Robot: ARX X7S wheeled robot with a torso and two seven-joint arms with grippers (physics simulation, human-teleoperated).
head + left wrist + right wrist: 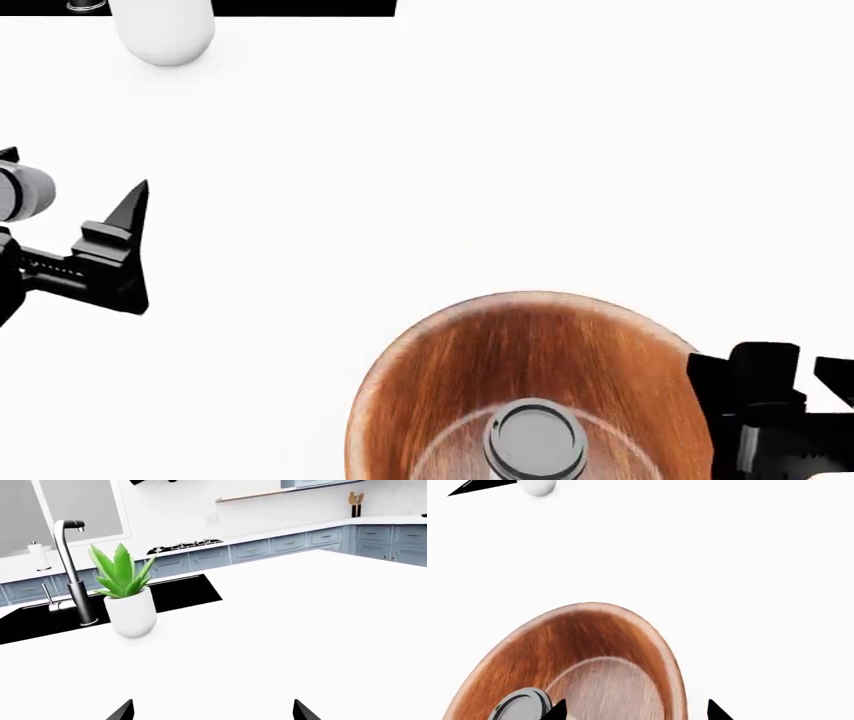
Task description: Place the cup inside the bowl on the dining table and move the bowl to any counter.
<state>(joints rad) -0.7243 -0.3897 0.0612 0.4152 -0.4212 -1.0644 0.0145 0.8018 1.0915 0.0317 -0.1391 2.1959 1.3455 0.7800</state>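
The glossy reddish-brown wooden bowl [534,385] sits on the white surface [534,150] with the grey-lidded cup [535,438] inside, no labels readable, left gripper [127,240] jaws released, right gripper [634,711] jaws spread across the rim.

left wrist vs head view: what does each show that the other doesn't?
Only the left wrist view: most of the sink and faucet, the plant's green leaves, stovetop, blue-grey cabinets, and a paper towel roll.

Only the head view: the bowl with the cup standing inside, and the right pincer at the bowl's rim.

Both: the white tabletop, the white plant pot, and the left pincer, open and empty.
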